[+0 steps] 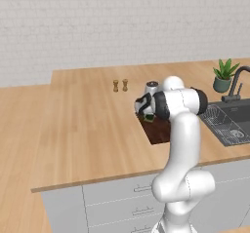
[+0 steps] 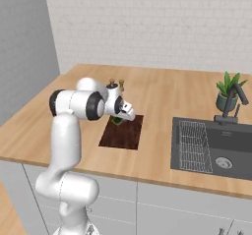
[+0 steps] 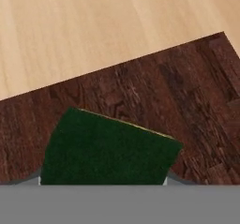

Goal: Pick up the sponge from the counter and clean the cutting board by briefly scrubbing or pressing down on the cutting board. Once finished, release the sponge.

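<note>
— Closest to the hand camera sits the sponge (image 3: 110, 148), dark green face up with a thin yellowish edge along its top. What's under it?

— Beneath and around it, the cutting board (image 3: 187, 101), reddish-brown grain, and past the board's edge the light wood of the counter (image 3: 93, 26). Only slivers of the finger tips peek out at the sponge's lower corners, so I judge the gripper is closed on the sponge, spread no wider than the block.

— And from the left base camera?

— Arm bent over the counter (image 1: 73, 129), gripper (image 1: 146, 111) pointing down over the far end of the cutting board (image 1: 158, 132). A bit of green, the sponge (image 1: 148, 118), shows just under the hand. Whether it presses on the board or hangs just above, I cannot tell.

— Right base camera?

— Same story: gripper (image 2: 118, 116) over the far end of the cutting board (image 2: 125, 133), a green speck of sponge (image 2: 117, 120) under it.

— So which step?

— Picking up looks done; this is the scrub. My guess: next it needs a short press or rub on the board, then the fingers spread to let the sponge go.
</note>
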You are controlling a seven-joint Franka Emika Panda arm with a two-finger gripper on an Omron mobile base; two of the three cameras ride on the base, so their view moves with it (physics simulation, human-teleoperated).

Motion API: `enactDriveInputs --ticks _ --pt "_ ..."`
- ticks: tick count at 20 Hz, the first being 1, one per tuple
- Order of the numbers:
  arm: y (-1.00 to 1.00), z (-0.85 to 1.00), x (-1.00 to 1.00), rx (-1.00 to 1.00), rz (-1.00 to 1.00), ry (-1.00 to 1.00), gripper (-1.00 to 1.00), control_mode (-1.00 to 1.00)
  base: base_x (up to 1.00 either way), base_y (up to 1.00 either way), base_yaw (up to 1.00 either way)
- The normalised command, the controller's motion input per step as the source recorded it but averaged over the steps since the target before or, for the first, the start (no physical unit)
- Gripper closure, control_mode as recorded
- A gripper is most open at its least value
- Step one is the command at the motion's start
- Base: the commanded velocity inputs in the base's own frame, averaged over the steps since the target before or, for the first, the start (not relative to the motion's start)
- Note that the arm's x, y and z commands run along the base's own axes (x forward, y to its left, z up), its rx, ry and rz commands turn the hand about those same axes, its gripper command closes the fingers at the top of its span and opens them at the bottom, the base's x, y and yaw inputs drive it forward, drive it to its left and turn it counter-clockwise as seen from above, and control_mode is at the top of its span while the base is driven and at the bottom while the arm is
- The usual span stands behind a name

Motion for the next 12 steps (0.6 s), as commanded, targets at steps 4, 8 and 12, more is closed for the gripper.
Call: enactDriveInputs --ticks 4,8,12 --pt "-0.83 -0.26 0.00 0.00 0.00 0.00 1.00 -1.00 0.00 0.00 0.00" --pt "-0.96 -0.13 -0.01 0.00 0.00 0.01 1.00 -1.00 0.00 0.00 0.00" --pt "-0.95 -0.06 0.00 0.00 0.00 0.01 1.00 -1.00 0.00 0.00 0.00"
